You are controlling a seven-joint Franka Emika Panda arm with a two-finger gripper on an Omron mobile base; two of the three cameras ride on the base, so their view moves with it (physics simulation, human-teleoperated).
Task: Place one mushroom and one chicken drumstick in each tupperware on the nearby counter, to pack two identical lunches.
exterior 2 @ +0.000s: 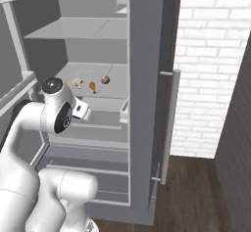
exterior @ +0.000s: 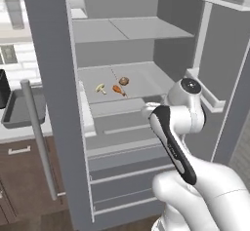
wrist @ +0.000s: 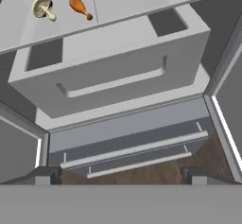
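Here we are facing an open fridge (exterior: 63,127), and our hand (wrist: 121,176) is hanging with its fingers spread wide and nothing between them, pointing down at a pale drawer (wrist: 113,72) below the middle shelf (exterior: 141,81). On that shelf three small foods are sitting close together but apart: a cream mushroom (exterior: 100,88) on the left, an orange drumstick (exterior: 117,89) in the middle, and a brown mushroom (exterior: 124,81) just behind and to the right of it. From the right base view we are seeing the same row on the shelf, cream mushroom, drumstick, brown one. Out past the open fridge door, in the left base view, a grey tupperware (exterior: 22,110) is resting on the light surface (exterior: 24,132) over brown cabinets, well apart from the food.
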